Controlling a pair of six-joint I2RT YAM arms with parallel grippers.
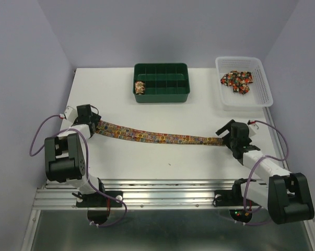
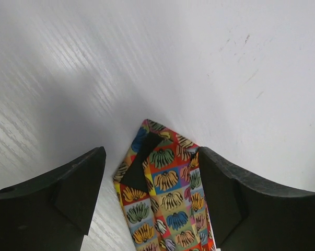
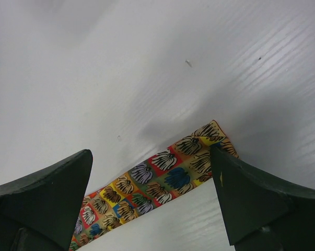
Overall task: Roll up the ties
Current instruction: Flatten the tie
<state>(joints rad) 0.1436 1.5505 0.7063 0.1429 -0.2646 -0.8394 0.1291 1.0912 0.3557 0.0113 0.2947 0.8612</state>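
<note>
The tie [image 1: 152, 136] lies flat and at full length across the middle of the desk [image 1: 147, 162]. It runs from near the left edge to near the right edge, dipping slightly toward the near edge as it goes right. It looks like light, limp cloth, probably slick, so it should slide and sag rather than hold a shape. A roll is best started at one end, pinching the tip through its full thickness.

The broader pointed tip sits right between the fingers of the left hand [image 2: 149, 180], which is spread wide and pinching nothing. At the other end the right hand [image 3: 149, 172] is spread wide too and empty, with the narrow tip lying between its fingers.

Farther out, one rolled tie [image 1: 140, 87] sits in the green tray [image 1: 162, 98] by the far edge. Loose ties [image 1: 237, 79] lie in the white basket [image 1: 264, 97] at the far right corner.
</note>
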